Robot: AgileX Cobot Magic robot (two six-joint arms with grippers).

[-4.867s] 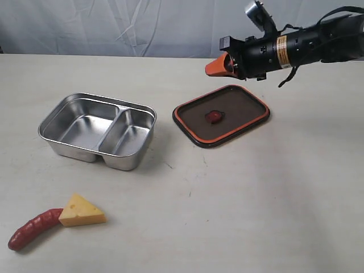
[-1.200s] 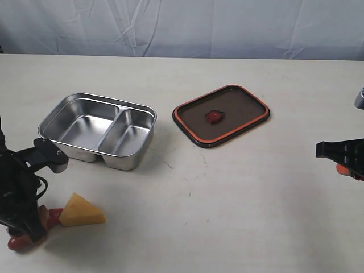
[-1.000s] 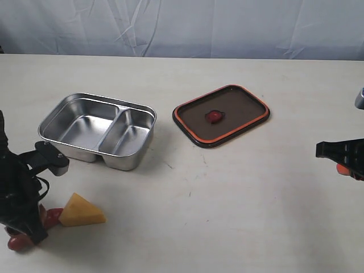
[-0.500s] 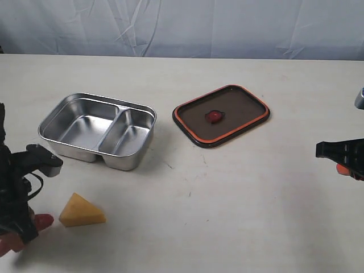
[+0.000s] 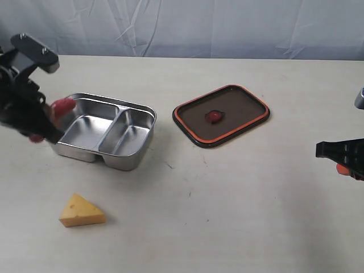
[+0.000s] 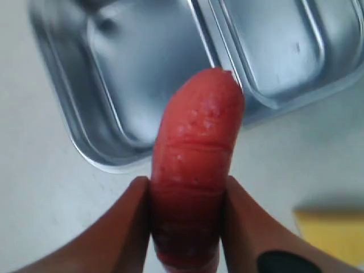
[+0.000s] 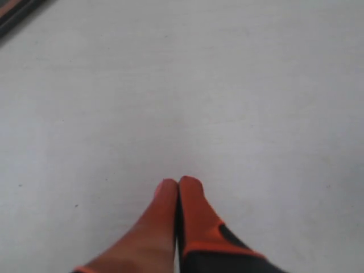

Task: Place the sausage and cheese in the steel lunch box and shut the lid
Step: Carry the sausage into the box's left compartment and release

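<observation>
Beige tabletop (image 5: 239, 193) carries the steel lunch box (image 5: 91, 153), over whose larger compartment the left gripper (image 6: 185, 190) clamps the glossy, probably slippery sausage (image 6: 196, 131) mid-body; right gripper (image 7: 178, 185) fingers together.

Table (image 5: 239, 199) with box (image 5: 123, 161), lid (image 5: 242, 112), cheese (image 5: 81, 211)

The steel lunch box (image 5: 91, 128) sits toward the bench (image 5: 227, 216)'s left edge, the lid (image 5: 239, 111) right of it, and the cheese (image 5: 81, 211) before it near the front-left corner. My left pincer (image 5: 48, 122) holds the sausage (image 5: 61, 106) over the box's left end.
</observation>
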